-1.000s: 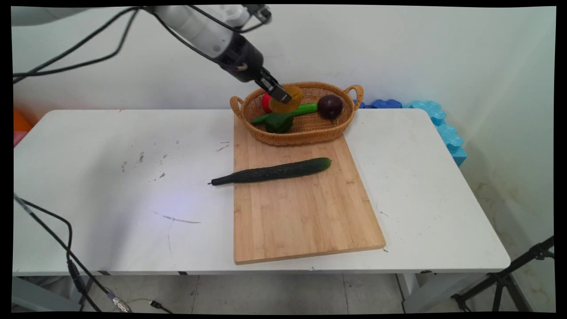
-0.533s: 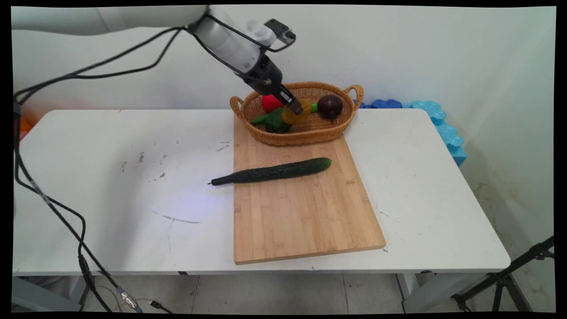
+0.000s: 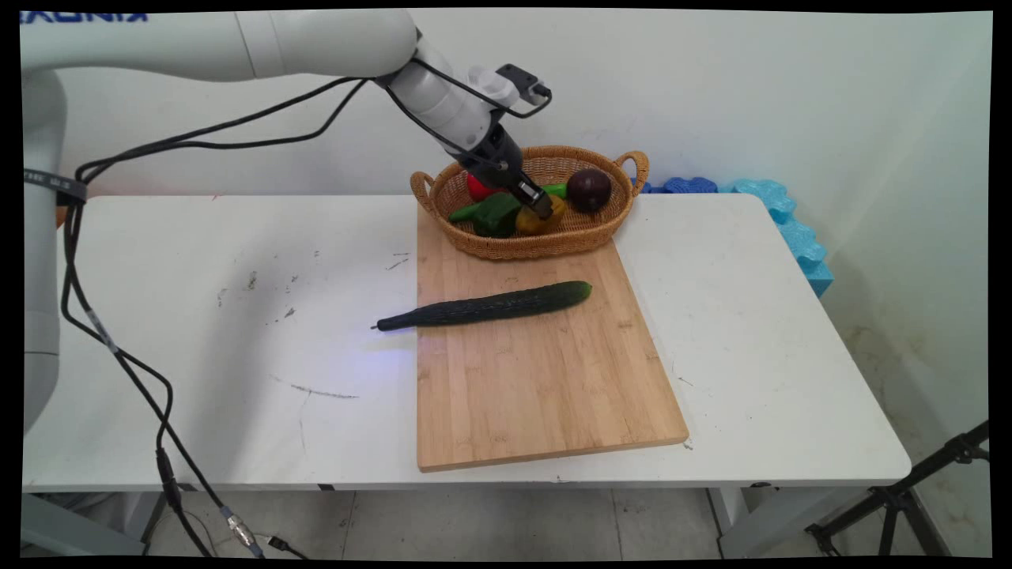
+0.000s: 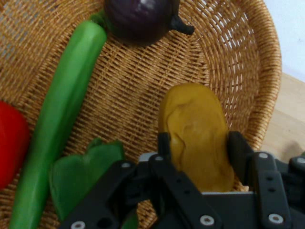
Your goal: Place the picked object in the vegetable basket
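Note:
My gripper is shut on a yellow potato and holds it low inside the wicker basket. Whether the potato rests on the basket floor cannot be told. Beside it lie a green pepper, a long light-green vegetable, a red vegetable and a dark purple eggplant.
A dark green cucumber lies across the left edge of the wooden cutting board, its tip over the white table. The basket sits at the board's far end. Blue foam pieces stand behind the table's right corner.
The gripper has come down to the right with the yellow potato, from above the basket's rim to low inside the basket. The cucumber and board have not moved.

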`<state>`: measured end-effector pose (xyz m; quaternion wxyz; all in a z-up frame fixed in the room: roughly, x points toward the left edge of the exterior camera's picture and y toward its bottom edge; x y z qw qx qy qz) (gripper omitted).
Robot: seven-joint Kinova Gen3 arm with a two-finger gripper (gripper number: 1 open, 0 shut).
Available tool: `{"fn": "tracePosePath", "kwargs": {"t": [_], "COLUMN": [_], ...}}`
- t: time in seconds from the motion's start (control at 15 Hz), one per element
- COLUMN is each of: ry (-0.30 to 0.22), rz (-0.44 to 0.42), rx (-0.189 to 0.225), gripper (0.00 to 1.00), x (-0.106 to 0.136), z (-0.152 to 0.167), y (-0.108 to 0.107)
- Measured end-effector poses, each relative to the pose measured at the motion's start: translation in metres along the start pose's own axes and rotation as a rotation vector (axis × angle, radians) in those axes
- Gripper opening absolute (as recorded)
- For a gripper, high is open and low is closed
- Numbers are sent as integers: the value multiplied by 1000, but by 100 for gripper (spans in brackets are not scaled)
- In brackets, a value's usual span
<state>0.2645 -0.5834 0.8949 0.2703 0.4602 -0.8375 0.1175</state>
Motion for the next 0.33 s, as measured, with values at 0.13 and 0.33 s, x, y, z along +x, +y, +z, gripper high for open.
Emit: {"fn": "tracePosePath", "kwargs": {"t": [0.13, 0.33], "ry": [-4, 6], "rz": [0, 16], "rx": [1, -1], "gripper": [100, 100], "x": [1, 6], "z": [7, 10], "y": [0, 4]}}
